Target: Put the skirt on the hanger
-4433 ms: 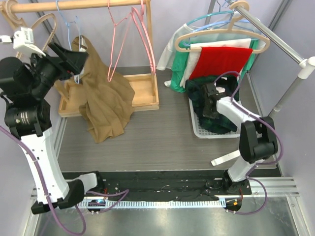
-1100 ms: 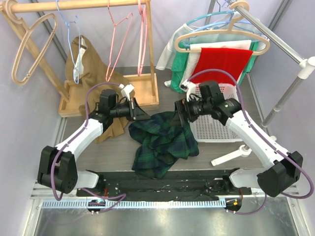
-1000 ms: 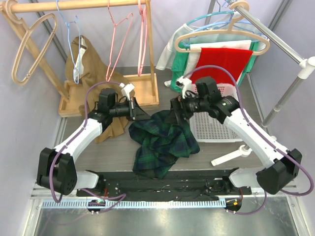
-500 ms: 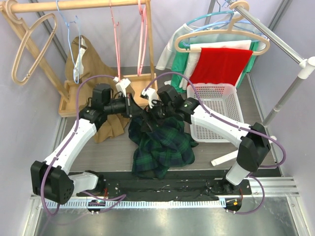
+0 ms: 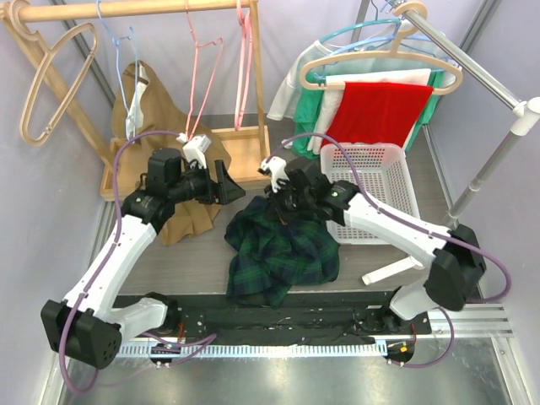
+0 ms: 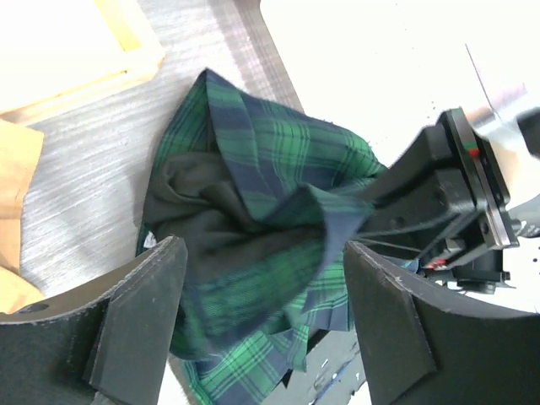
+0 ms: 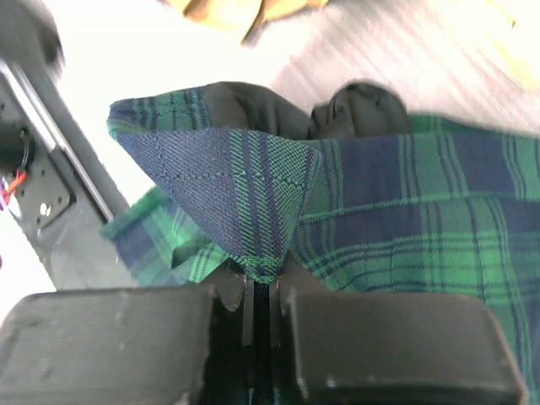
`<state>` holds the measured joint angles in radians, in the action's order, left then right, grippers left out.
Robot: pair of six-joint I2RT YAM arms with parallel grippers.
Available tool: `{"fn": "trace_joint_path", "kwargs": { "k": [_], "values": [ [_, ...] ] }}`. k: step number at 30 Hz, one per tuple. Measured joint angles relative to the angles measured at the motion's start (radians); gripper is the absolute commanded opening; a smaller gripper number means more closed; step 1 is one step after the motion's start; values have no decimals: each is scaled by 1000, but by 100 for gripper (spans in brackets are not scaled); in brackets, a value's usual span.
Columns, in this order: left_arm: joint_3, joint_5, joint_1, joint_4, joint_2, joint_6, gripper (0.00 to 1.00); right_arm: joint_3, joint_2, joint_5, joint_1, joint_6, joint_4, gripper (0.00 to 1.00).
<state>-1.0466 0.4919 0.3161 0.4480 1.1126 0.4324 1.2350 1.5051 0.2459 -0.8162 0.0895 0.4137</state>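
Skirt [image 5: 278, 253] lies lengthwise near-to-far, far end pinched in right jaws

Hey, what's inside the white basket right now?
Nothing shows in the white basket: the mesh floor that is visible looks bare. The right arm crosses over its near left part and hides whatever lies beneath there.

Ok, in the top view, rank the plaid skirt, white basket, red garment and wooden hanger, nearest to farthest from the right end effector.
1. plaid skirt, pinched in the right end effector.
2. white basket, just right.
3. red garment, back right.
4. wooden hanger, far left.
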Motion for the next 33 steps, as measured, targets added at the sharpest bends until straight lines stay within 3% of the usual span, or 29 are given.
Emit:
{"fn": "trace_joint_path", "kwargs": {
  "k": [6, 12, 30, 33],
  "values": [
    [38, -40, 0, -9, -46, 25, 75, -144, -193, -2, 0, -2, 17, 1],
    [121, -46, 0, 23, 31, 51, 68, -302, -367, -2, 0, 54, 24, 1],
    [251, -36, 53, 29, 317, 116, 66, -520, -381, -42, 0, 228, 39, 1],
    [251, -45, 76, -6, 354, 145, 61, -523, -381, -42, 0, 228, 39, 1]
  ]
}}
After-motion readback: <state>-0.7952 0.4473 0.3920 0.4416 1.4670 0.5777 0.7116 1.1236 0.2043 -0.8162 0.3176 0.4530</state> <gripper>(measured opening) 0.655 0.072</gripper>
